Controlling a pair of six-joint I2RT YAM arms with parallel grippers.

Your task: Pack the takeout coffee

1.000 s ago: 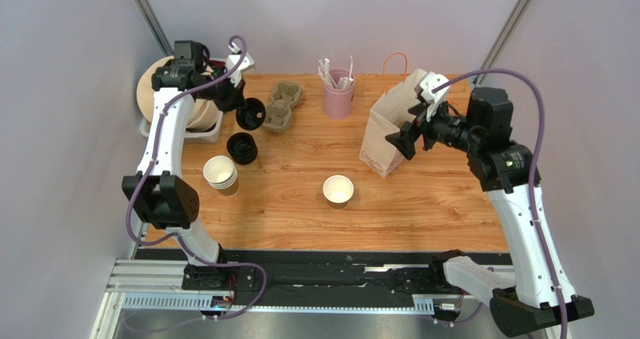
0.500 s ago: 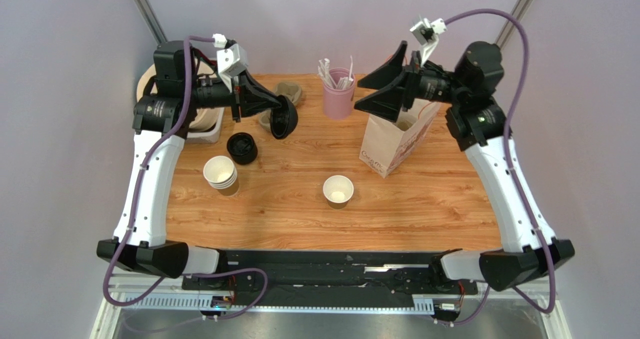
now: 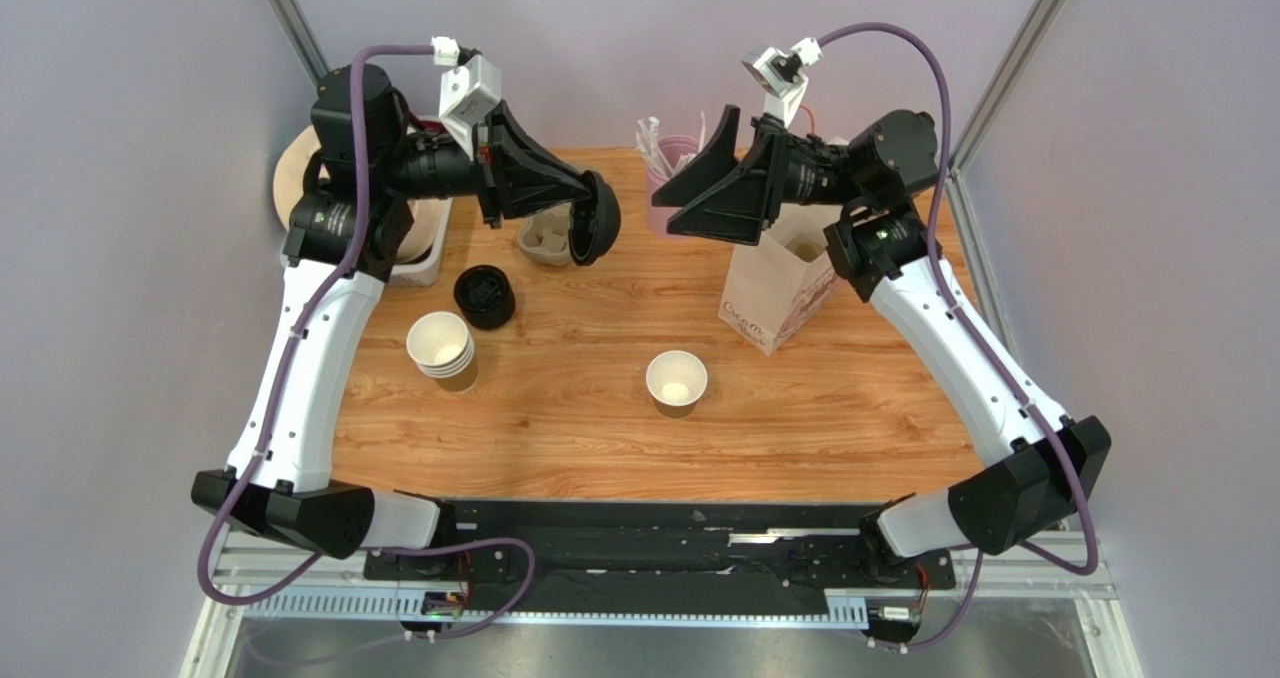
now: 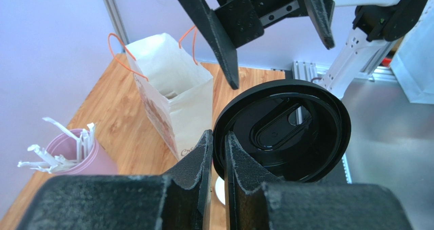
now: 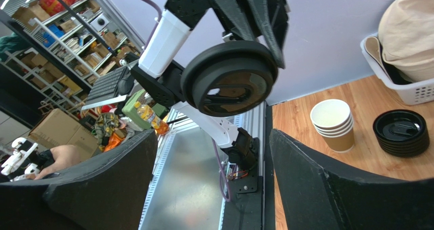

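The takeout coffee cup [image 3: 676,381], brown kraft outside and white inside, stands open and alone at the middle of the table. My left gripper [image 3: 589,216] is raised above the table's back left and is shut on the rim of a black round lid [image 4: 282,131], which it holds on edge. My right gripper [image 3: 694,186] is raised near the back middle, open and empty, its fingers pointing at the left gripper. The lid also shows in the right wrist view [image 5: 232,80]. A white paper bag [image 3: 781,281] with orange handles stands open at the right.
A stack of black lids [image 3: 484,294] and a nested stack of paper cups [image 3: 442,348] stand at the left. A pink cup of white sticks [image 3: 672,183], a cardboard cup carrier [image 3: 549,228] and a white basket [image 3: 409,258] stand at the back.
Both arms have risen and swung toward the middle. The left gripper carried the lid up and to the right. The right gripper left the bag and now faces the left gripper.
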